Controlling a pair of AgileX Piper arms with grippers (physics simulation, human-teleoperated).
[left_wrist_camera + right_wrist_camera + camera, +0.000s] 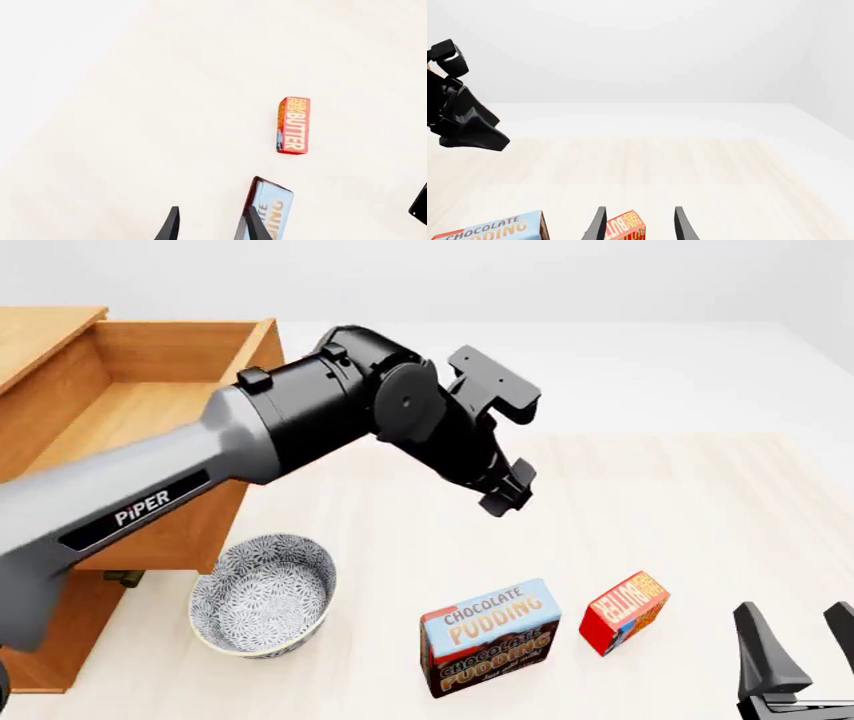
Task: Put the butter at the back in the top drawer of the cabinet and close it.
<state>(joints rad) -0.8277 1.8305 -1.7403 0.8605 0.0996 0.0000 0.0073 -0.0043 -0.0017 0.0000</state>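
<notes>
- Butter [623, 612]: small red-orange rectangular carton, seen on pale wood-grain table [667, 510].
- Left gripper [210, 225]: jaws parted, nothing held.
- Right gripper [801, 640]: jaws parted, empty.

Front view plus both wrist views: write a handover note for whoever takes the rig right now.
Left hand: raised over the table, open, empty.
Right hand: low at the near right, open, empty.
Small red-orange butter box: on the table, right of the light-blue and brown chocolate pudding box, untouched.
Orange-brown wooden cabinet: its top drawer is already pulled open.
Patterned bowl: beside the cabinet.
Left: grasp the butter, place it in the drawer, close it.
</notes>
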